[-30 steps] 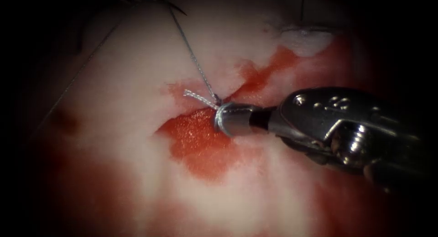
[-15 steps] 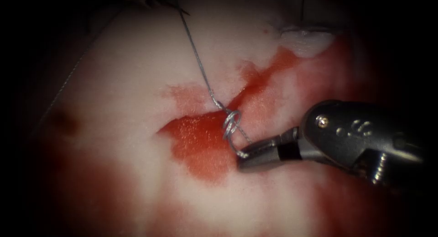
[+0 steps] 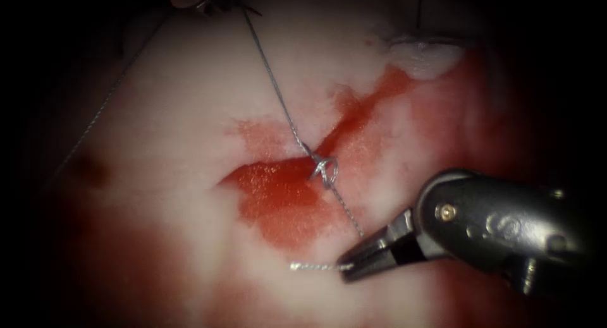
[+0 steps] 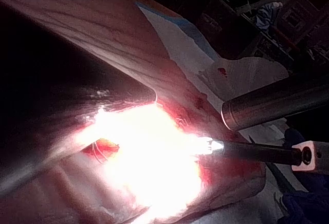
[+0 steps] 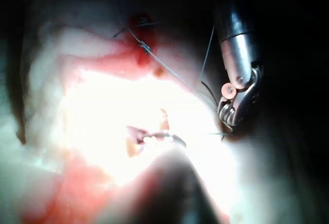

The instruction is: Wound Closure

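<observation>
A lab bench: tissue (image 4: 77,23) on a white-and-blue drape (image 4: 180,39); dim cluttered room behind.

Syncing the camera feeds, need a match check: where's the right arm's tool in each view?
Endoscope: the right arm's tool enters from the lower right, right of the cut, jaws shut on the thread.
Left wrist: its thin shaft ends in a bright tip over the tissue.
Right wrist: its own jaws, close up against the glare.
Shared landmark: the tissue under the tip.
</observation>
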